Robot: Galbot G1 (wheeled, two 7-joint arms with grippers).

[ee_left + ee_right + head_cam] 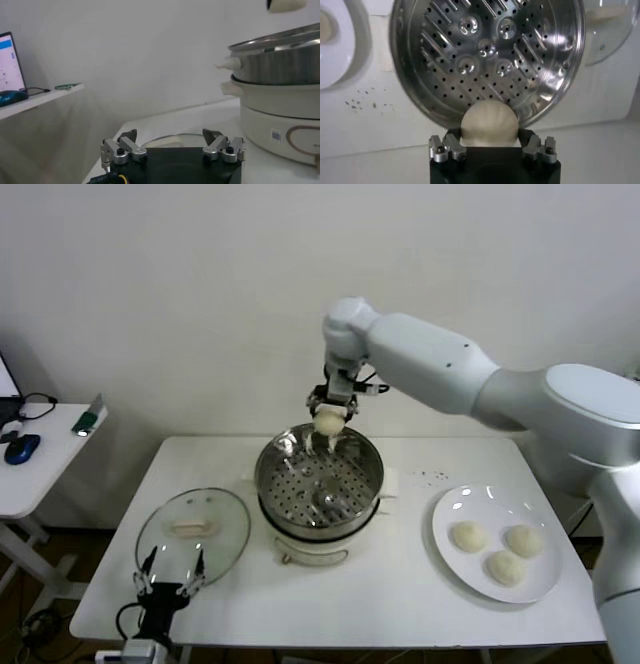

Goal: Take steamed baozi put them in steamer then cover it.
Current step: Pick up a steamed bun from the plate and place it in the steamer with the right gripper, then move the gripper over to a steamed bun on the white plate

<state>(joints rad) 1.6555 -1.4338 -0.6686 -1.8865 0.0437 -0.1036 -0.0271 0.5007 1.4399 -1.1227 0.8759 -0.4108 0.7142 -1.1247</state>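
Head view | right gripper (329, 418) pinches one steamed baozi (328, 421) above steamer (318, 481) far rim | bun looks soft, light: grip sides gently | left gripper (170, 572) open by cover (193, 527)

Right pincer (330, 413) clamped, left pincer (170, 576) spread

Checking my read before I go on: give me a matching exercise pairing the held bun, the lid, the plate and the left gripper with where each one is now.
Things:
1. held baozi
2. cover
3. plate
4. left gripper

Places:
A. flat on the table, on the robot's left of the steamer
B. carrying three buns, on the robot's right
C. in the right gripper, above the steamer's far rim
D. open, at the table's near edge by the cover

Pairs: 1-C, 2-A, 3-B, 4-D
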